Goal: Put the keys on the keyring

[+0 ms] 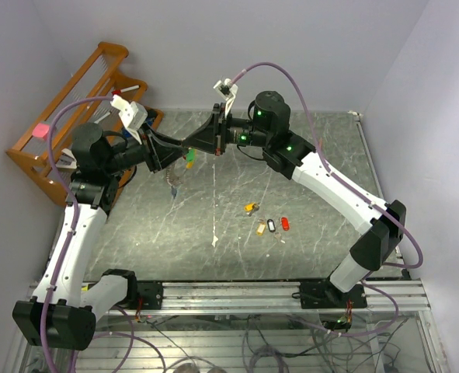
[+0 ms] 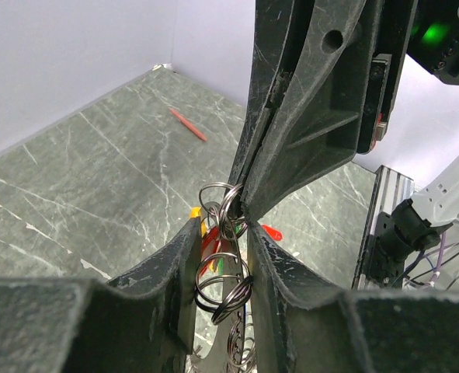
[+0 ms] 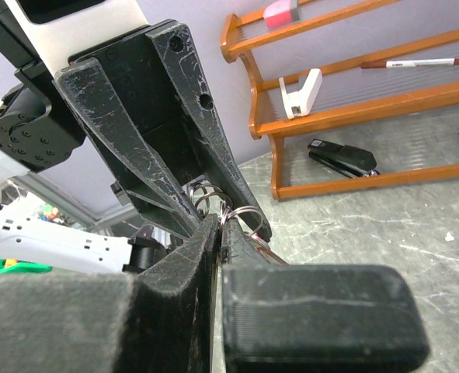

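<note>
- My left gripper (image 2: 223,237) is partly closed around the keyring (image 2: 223,291). The stacked wire loops sit between its fingers and seem to touch both, so I read that as a grasp.
- My right gripper (image 3: 218,227) is clenched tight on the top loop of the same keyring, tip to tip with the left one, up in the air.
- A few coloured tags (image 1: 189,158) hang just below the two grippers.
- Four loose keys (image 1: 272,224) lie on the surface (image 1: 175,233), well below and apart from both grippers, not yet threaded on.
- My worry is that the right pinch is on thin wire only. Any sideways pull between the arms could slip it free or bend the loop.
- The fingertips are crowded, so a small misjudged move could knock them together and drop the bunch.
- Beyond the right gripper stands a wooden rack (image 3: 330,116). Its shelves hold a black stapler (image 3: 342,158), a pen (image 3: 408,62) and a pink eraser (image 3: 279,12).
</note>
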Robot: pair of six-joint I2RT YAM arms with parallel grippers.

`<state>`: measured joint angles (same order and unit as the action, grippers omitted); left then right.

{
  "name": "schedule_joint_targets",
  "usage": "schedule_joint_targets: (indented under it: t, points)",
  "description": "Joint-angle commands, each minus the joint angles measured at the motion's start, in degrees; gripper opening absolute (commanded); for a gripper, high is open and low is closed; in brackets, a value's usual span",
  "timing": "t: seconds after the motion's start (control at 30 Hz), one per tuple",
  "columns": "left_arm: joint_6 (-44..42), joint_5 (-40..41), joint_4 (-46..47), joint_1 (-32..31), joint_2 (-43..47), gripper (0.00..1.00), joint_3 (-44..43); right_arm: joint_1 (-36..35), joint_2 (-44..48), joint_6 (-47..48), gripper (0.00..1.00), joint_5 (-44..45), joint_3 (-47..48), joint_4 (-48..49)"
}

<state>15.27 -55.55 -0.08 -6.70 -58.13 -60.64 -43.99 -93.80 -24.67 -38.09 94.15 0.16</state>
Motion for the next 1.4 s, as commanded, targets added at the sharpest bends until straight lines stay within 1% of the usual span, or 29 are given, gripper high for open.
schedule_joint_targets:
  t: [0.0, 0.1, 0.27, 0.33, 0.37, 0.4, 0.5, 0.57, 0.6, 0.73, 0.83, 0.9, 1.0, 1.13, 1.23, 1.37]
  points:
    - [-0.23, -1.16, 2.60, -0.42, 0.25, 0.24, 0.44, -0.59, -0.17, -0.55, 0.00, -1.29, -0.29, 2.92]
    - [-0.47, -1.45, 2.50, -0.42, 0.21, 0.20, 0.20, -0.53, -0.20, -0.81, 0.00, -1.29, -0.33, 3.24]
    - [-0.58, -1.63, 2.85, -0.42, 0.43, 0.18, 0.47, -0.57, -0.25, -0.97, 0.00, -1.51, -0.63, 3.59]
    - [-0.86, -1.55, 2.77, -0.42, 0.67, 0.12, 0.61, -0.57, -0.16, -1.16, 0.00, -1.62, -0.93, 3.82]
    - [-1.13, -1.53, 2.65, -0.42, 0.93, 0.08, 0.60, -0.57, -0.20, -1.17, 0.03, -1.61, -1.02, 3.94]
    - [-1.40, -1.21, 2.25, -0.42, 1.17, 0.07, 0.61, -0.57, -0.23, -1.15, 0.07, -1.54, -1.10, 3.96]
    - [-2.40, -0.77, 1.45, -0.51, 1.80, 0.07, 0.48, -0.57, -0.02, -1.18, 0.11, -1.61, -1.40, 4.50]
    - [-3.15, -0.60, 0.47, -0.50, 2.03, 0.07, 0.36, -0.52, -0.04, -1.41, 0.22, -1.43, -1.38, 4.58]
    - [-3.60, -0.81, 0.06, -0.51, 2.01, 0.07, 0.23, -0.51, -0.02, -1.45, 0.24, -1.43, -1.34, 4.40]
    - [-4.90, -2.13, -1.82, -0.51, 2.27, 0.07, 0.00, -0.51, 0.33, -0.72, 0.26, -0.34, -1.09, 3.35]
    - [-5.76, -3.08, -2.84, -0.51, 2.58, 0.07, 0.15, -0.40, 0.95, 0.06, 0.24, 0.36, -1.21, 2.76]
    - [-6.83, -3.71, -3.67, -0.51, 2.71, 0.07, -0.02, -0.22, 1.07, 1.32, 0.27, 0.75, -0.32, 0.72]
    - [-12.05, -4.36, -9.53, -0.51, 2.56, 0.07, -1.48, 1.29, 2.79, 2.27, 0.30, 2.18, -0.03, -1.31]
    - [-17.76, -5.90, -15.54, -0.51, 2.50, 0.07, -3.43, 6.27, 6.25, 1.31, 0.32, 2.64, -1.45, -2.57]
    - [-17.80, -8.58, -15.59, -0.51, 2.79, 0.07, -3.69, 9.48, 8.09, 1.74, 0.33, 1.91, -2.79, -2.85]
    - [-15.60, -11.52, -13.68, -0.51, 3.30, 0.07, -3.69, 10.15, 8.96, 5.51, 0.36, 1.71, -2.62, -5.67]
